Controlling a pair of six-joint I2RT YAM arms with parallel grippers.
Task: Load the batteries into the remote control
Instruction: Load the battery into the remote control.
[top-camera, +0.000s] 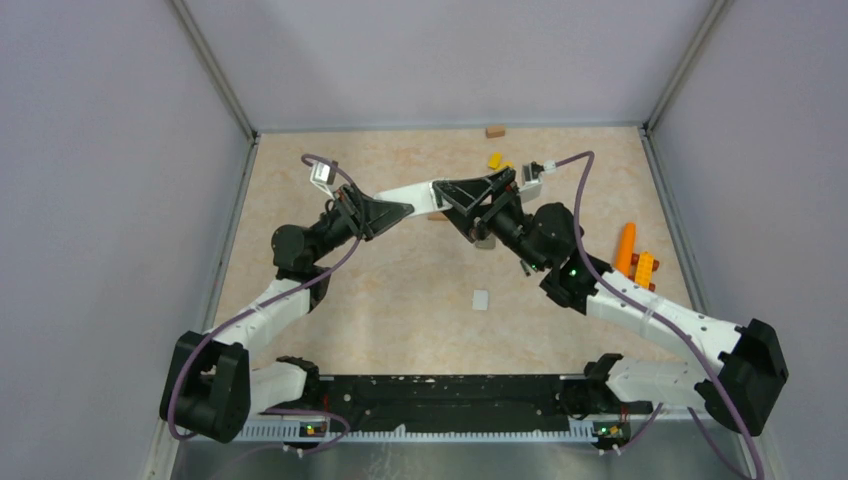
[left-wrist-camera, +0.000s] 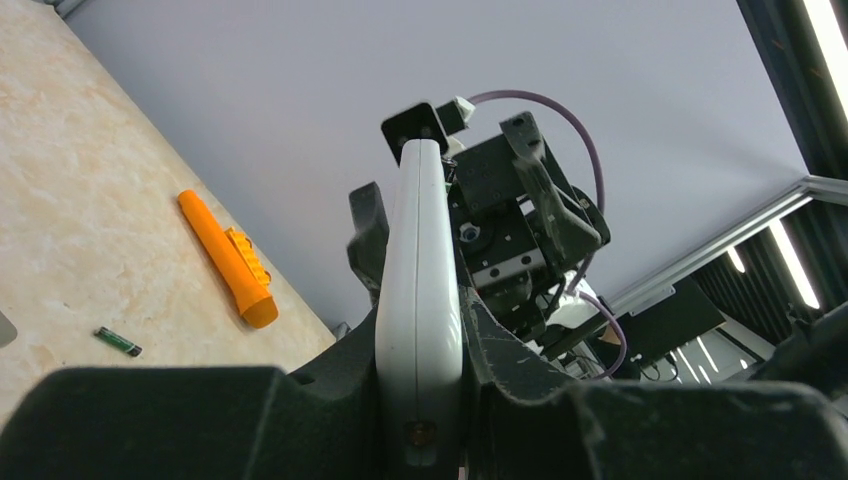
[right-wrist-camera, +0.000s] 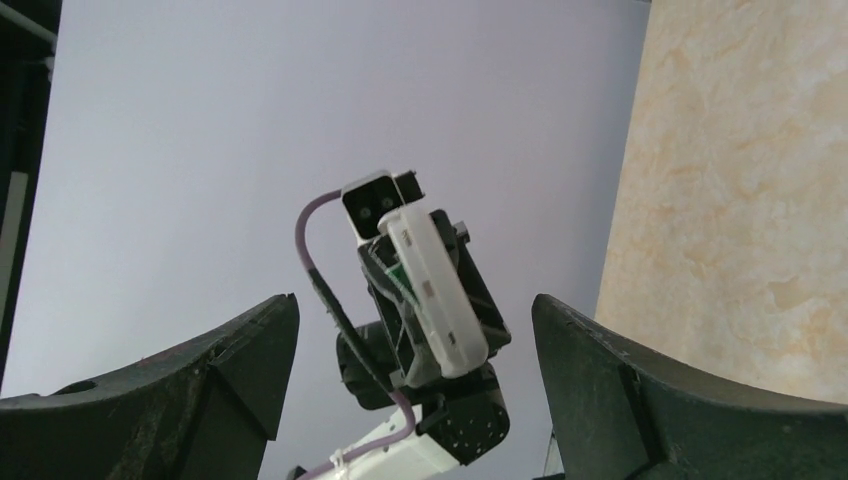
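Note:
My left gripper (top-camera: 385, 213) is shut on a white remote control (top-camera: 425, 192) and holds it above the middle of the table. In the left wrist view the remote (left-wrist-camera: 420, 290) stands edge-on between the black fingers (left-wrist-camera: 520, 350). My right gripper (top-camera: 466, 206) is open and empty, facing the remote's free end. In the right wrist view the remote (right-wrist-camera: 432, 292) shows between the wide-apart fingers (right-wrist-camera: 610, 380), with a bit of green at its side. One thin dark battery (left-wrist-camera: 118, 342) lies on the table; it is a small dark sliver beside the right arm (top-camera: 524, 267).
A small grey plate (top-camera: 481, 299) lies on the table in front of the arms. An orange carrot-like toy (top-camera: 625, 248) and orange-yellow bricks (top-camera: 645, 268) lie at the right. A yellow brick (top-camera: 494, 160) and a brown block (top-camera: 495, 131) sit at the back wall.

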